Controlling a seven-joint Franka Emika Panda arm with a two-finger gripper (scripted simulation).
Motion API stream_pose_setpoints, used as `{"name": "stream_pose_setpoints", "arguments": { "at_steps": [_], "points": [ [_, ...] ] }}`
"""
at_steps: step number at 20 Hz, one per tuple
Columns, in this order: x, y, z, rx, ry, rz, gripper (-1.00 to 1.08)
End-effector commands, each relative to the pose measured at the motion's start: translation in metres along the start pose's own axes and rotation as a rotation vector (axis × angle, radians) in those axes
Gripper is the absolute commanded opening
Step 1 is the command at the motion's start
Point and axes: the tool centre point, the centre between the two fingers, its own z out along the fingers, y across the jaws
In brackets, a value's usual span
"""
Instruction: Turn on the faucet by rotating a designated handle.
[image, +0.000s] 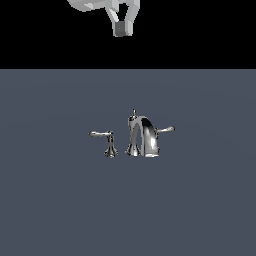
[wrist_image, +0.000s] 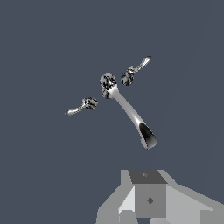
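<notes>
The gripper (image: 121, 29) hangs far above the faucet (image: 142, 136), not near its handle (image: 165, 130); I cannot tell if it is open.

Arm enters at the top edge of the exterior view; only its lower end shows. Gripper (image: 121, 27) hangs high, pointing down, touching nothing. Wrist view shows the gripper (wrist_image: 148, 199) and the faucet; whether fingers are spread or closed cannot be determined.

Lighting: flat, dim, even; no cast shadows on the matte slate-grey floor (image: 50, 200). Bright white glare on the shiny chrome arched faucet spout (image: 150, 142). Renders sharp overall, small parts coarsely pixelated; black band above.
</notes>
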Motion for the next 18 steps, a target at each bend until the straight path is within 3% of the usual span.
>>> {"name": "stream_pose_setpoints", "arguments": {
  "at_steps": [1,18],
  "points": [
    [0.015,-0.004,0.018,0.002,0.001,0.065,-1.0],
    [0.119,-0.006,0.133,0.005,0.001,0.478,-1.0]
  ]
}}
